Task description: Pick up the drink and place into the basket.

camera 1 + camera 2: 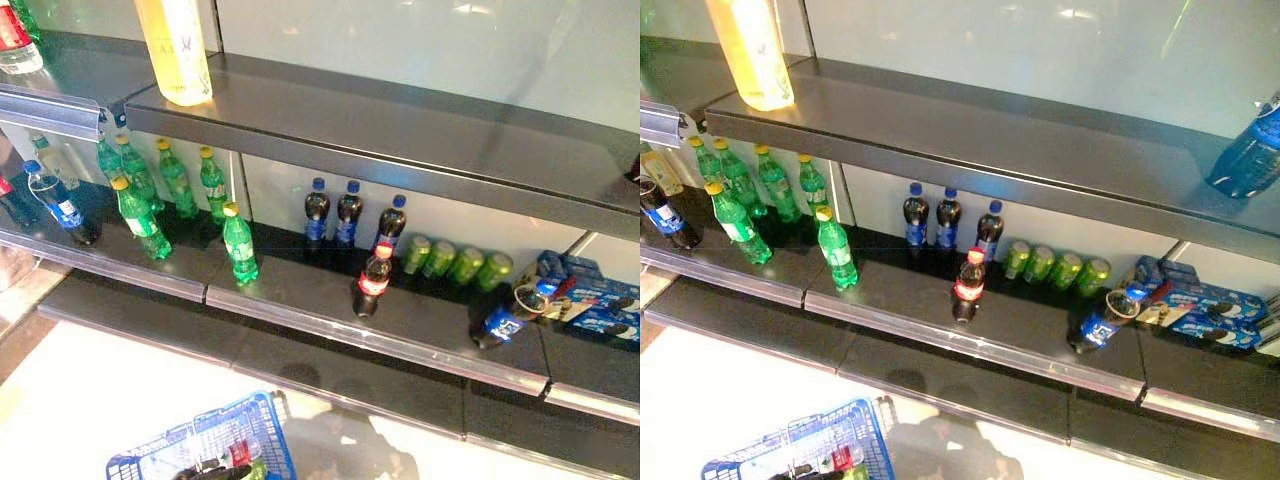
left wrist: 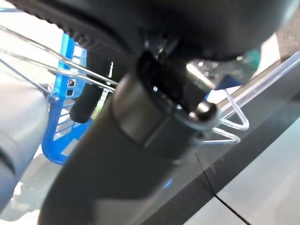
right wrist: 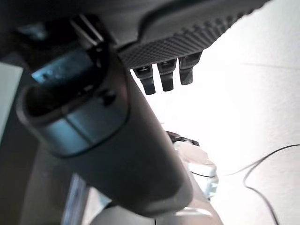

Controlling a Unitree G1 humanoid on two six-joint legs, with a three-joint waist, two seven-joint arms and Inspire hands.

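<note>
Presently the drink, a red-capped cola bottle (image 1: 375, 282), stands upright, alone at the shelf (image 1: 300, 300) front. Judged full: weighty, stiff, smooth-walled, best gripped round the labelled waist. My right hand (image 3: 187, 37) hangs with fingers (image 3: 162, 78) straight, holding nothing. My left hand (image 2: 84, 101) curls over the basket (image 1: 272, 440) handle.

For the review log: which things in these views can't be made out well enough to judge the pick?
- Basket: cut off by the eye views' bottom edge; contents mostly hidden.
- Left hand: in its wrist view the thumb's bulk fills the frame; whether its fingers grip the basket wire cannot be told.
- Right hand: only fingertips show, holding nothing visible.
- Blue bottle on the top shelf: cut by the right eye view's edge.
- Yellow bottle: top cut off.
</note>
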